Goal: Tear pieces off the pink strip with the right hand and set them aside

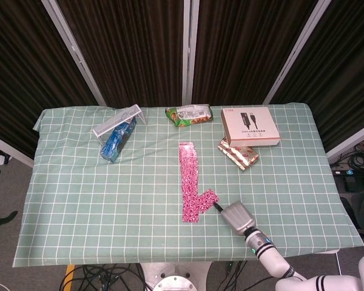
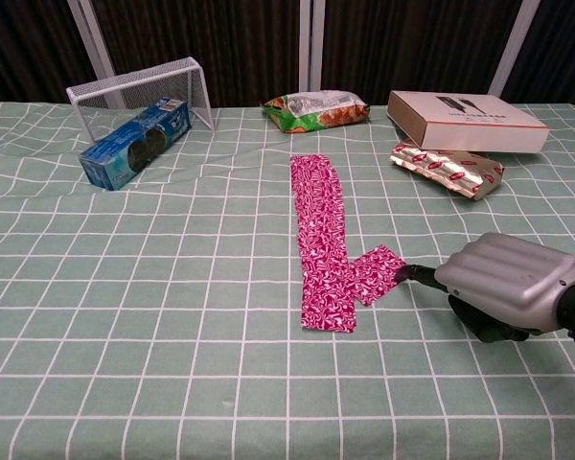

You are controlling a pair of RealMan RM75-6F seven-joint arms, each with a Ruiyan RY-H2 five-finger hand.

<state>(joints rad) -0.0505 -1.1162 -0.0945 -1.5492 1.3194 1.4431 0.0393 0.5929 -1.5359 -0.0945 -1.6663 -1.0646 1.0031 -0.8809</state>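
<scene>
Dark pleated curtains (image 1: pixel 133 48) with pale slanted metal posts (image 1: pixel 73 45) hung behind the table (image 1: pixel 79 182), which wore a green checked cloth, above grey floor (image 1: pixel 6 182).

The setting was a robot test laboratory, not a home. A table (image 1: pixel 79 236) stood covered with a green checked cloth (image 1: pixel 109 200) in front of black pleated curtains (image 1: pixel 133 48) hung between pale metal frame posts (image 1: pixel 76 51). Loose cables (image 1: pixel 103 273) lay on the grey floor beneath the table, and more cabling (image 1: pixel 355 163) was bundled at the side. Assorted packaged goods were laid out as test props, including a white product box (image 1: pixel 250 126).
</scene>
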